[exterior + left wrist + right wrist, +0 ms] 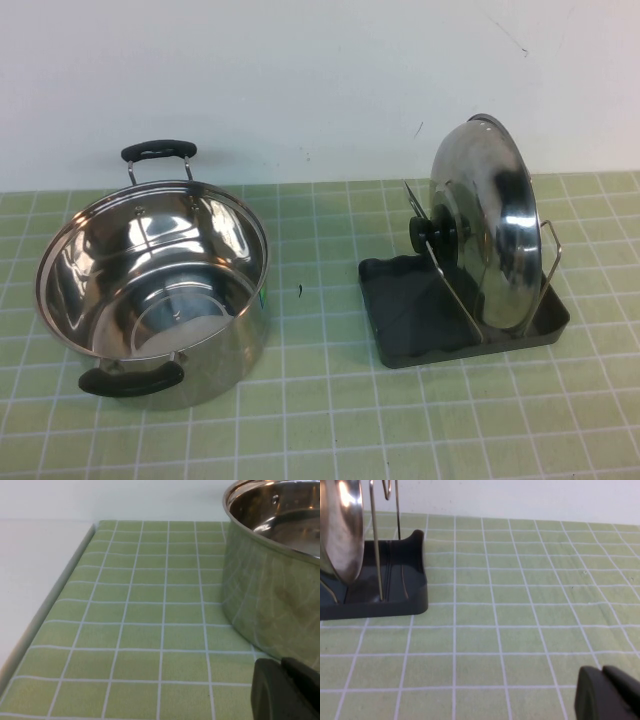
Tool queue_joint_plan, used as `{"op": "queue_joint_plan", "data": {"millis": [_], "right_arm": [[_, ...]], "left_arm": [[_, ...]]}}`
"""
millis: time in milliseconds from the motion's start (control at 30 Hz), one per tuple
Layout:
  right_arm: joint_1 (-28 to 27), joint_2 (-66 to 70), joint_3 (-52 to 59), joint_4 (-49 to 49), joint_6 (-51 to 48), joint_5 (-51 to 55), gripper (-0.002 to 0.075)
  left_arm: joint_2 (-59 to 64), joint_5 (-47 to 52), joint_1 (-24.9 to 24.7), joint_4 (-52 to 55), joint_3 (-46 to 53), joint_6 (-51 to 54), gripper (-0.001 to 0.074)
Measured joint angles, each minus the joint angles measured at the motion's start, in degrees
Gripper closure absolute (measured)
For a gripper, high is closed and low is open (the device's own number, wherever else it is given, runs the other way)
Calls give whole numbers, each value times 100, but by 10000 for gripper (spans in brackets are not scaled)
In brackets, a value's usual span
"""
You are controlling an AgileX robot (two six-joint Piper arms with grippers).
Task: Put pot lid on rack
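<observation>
The pot lid (490,225) is shiny steel with a black knob (432,235). It stands on edge in the dark grey rack (420,300), leaning between the wire prongs, at the right of the table. It also shows in the right wrist view (342,535), with the rack (395,590) under it. Neither gripper shows in the high view. My left gripper (281,666) is shut and empty, low over the mat beside the steel pot (275,580). My right gripper (602,672) is shut and empty, over the mat well away from the rack.
The deep steel pot (150,290) with two black handles stands open at the left of the green tiled mat (310,420). A white wall runs behind. The mat's edge (75,565) borders a white surface.
</observation>
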Motion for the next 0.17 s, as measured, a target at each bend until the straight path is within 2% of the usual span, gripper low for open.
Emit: {"op": "queue_joint_plan", "data": {"millis": [167], "right_arm": [[0,0,0,0,0,0,727]], "left_arm": [[0,0,0,-29,0,0,736]]}}
